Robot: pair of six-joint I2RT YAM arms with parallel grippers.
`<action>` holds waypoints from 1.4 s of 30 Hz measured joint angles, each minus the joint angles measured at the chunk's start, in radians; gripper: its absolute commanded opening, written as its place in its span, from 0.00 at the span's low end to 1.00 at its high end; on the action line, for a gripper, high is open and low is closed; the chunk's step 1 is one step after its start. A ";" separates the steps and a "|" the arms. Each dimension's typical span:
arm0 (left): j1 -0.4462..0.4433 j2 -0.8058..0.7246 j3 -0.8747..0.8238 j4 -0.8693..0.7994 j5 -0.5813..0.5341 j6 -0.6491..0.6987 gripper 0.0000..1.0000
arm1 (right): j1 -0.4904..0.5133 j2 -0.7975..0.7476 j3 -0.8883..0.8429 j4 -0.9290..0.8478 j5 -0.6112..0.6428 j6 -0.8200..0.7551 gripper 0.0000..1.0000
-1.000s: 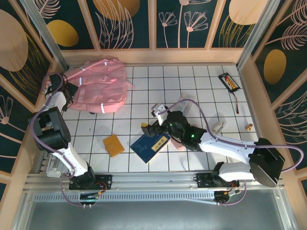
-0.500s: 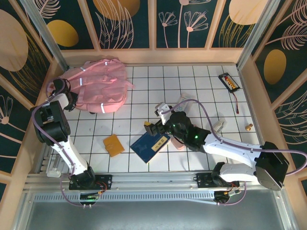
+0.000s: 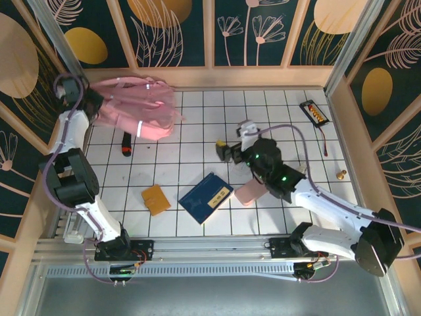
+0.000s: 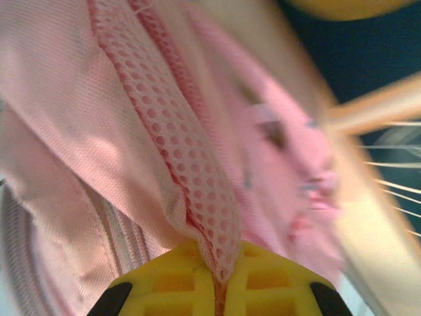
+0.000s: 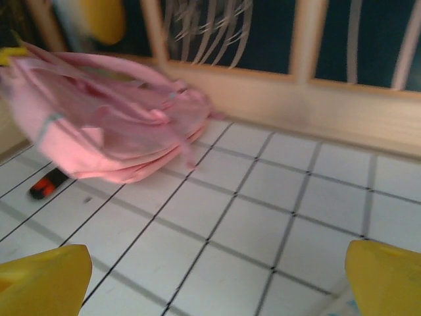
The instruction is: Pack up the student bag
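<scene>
Bag [image 3: 138, 108] sits bunched in the far left corner of the surface [image 3: 197, 118], against the wooden wall. Its left side is pulled up toward the left gripper [image 3: 92, 103]. In the right wrist view the bag [image 5: 112, 128] is a crumpled pink heap with its straps slack across the top and its lower edge on the white tiles.

The left gripper [image 4: 217, 284] is clenched on the bag. In its own view a strip of pink mesh runs down and ends pinched in the thin gap between the yellow fingers [image 4: 161, 283], and pink fabric spreads out behind it. That view is blurred on its right side.

The right gripper [image 3: 225, 150] hovers over the middle of the surface, well apart from the bag and turned toward it. In its wrist view the gripper [image 5: 214, 283] is released. The yellow fingertips [image 5: 43, 280] stand far apart at the two lower corners with bare tiles between them.

A black marker [image 3: 126, 143] with a red end lies just in front of the bag, and it also shows in the right wrist view [image 5: 46, 185]. Nearer the arm bases a blue book [image 3: 206, 197] lies flat and turned at an angle. An orange pad [image 3: 156, 199] lies to its left and a flat pink case [image 3: 247, 193] to its right, partly under the right arm. A black tray [image 3: 314, 112] rests near the far right corner.
</scene>
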 measured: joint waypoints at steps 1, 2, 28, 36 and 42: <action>-0.031 0.000 0.056 0.000 0.002 0.032 0.00 | -0.030 -0.009 0.009 -0.005 0.000 0.002 0.99; -0.067 0.002 0.116 0.001 0.006 0.070 0.00 | -0.055 -0.019 0.016 -0.011 -0.005 0.004 0.99; -0.519 -0.332 -0.653 0.497 0.457 1.490 0.48 | -0.460 0.073 0.252 -0.275 -0.363 0.338 0.99; -0.563 -0.411 -0.808 0.544 0.491 1.423 0.61 | -0.465 0.254 0.322 -0.354 -0.362 0.333 0.99; -0.563 -0.565 -0.803 0.454 0.549 1.349 0.64 | -0.476 0.491 0.443 -0.434 -0.430 0.319 0.95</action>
